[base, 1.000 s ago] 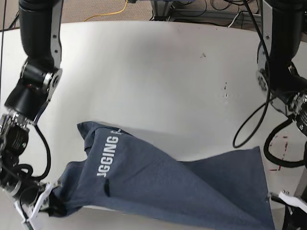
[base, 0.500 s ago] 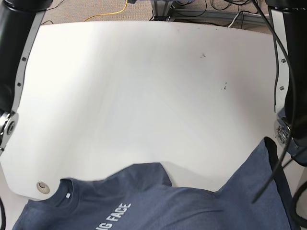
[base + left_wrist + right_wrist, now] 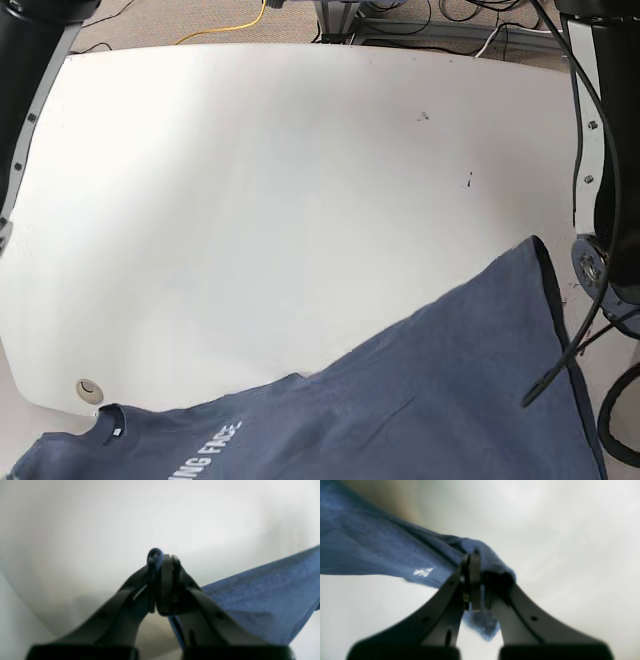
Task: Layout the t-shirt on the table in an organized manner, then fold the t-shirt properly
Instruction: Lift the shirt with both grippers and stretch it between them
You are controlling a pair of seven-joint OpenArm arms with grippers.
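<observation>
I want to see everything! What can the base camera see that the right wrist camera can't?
Only the base view shows the whole white table, its round hole and the shirt's neck. Only the right wrist view shows the right claw pinched shut on cloth. Both show the blue t-shirt with white letters.

Just bg stuff past the far edge: yellow cable (image 3: 232,24) snaking over brownish carpet (image 3: 165,22), plus dark cords (image 3: 470,12) & a metal frame (image 3: 345,18), top center.
</observation>
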